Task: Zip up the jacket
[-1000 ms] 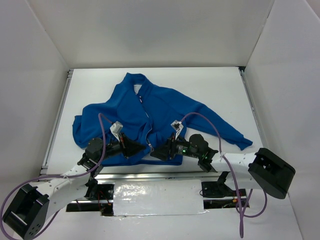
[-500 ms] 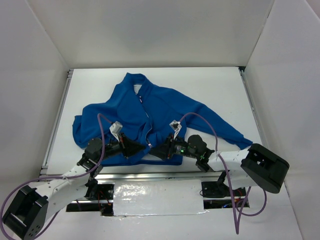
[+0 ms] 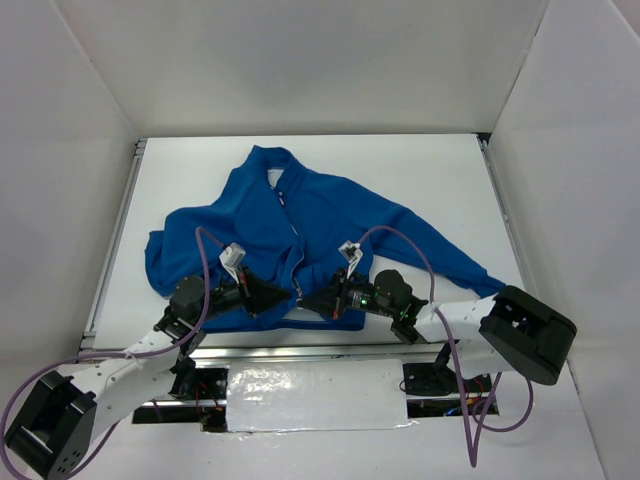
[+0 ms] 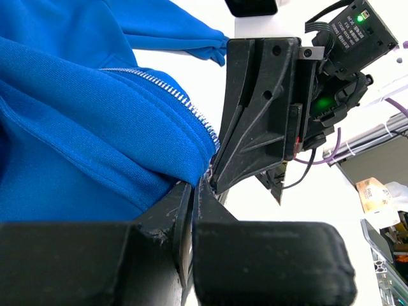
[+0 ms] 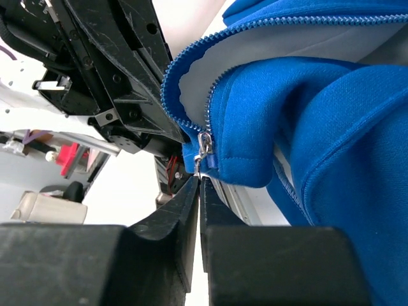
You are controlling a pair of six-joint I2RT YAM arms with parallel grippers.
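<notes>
White walls (image 3: 300,60) box in a white table (image 3: 440,170). The jacket (image 3: 330,215) lies flat on it, collar toward the far wall, hem at the near edge, sleeves spread to either side. Both claws meet at the hem by the foot of the zipper (image 3: 296,235), nearly touching each other. The left gripper (image 3: 284,297) is closed, pinching the hem's edge. The right gripper (image 3: 304,300) has its fingers pressed together on the tip of the small metal pull (image 5: 203,150). Above the pull, in the right wrist view, the two rows of teeth stand apart.
</notes>
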